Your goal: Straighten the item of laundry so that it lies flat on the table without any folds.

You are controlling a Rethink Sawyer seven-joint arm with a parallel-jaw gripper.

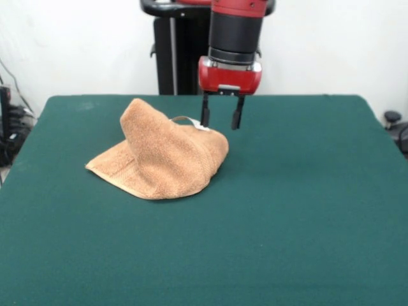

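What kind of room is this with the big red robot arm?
Probably a robot lab or test room. A gripper hangs open over a crumpled towel on a bare green table, with plain white walls and cables at the side.

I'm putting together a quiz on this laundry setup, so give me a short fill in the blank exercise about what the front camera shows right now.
1. The towel is not flat; it is bunched into a ____ on the table.
2. The table's surface is dark ____.
3. The fingers of the hand are ____, holding nothing.
4. A small ____ label shows at the towel's edge near the hand.

Missing words: heap; green; open; white
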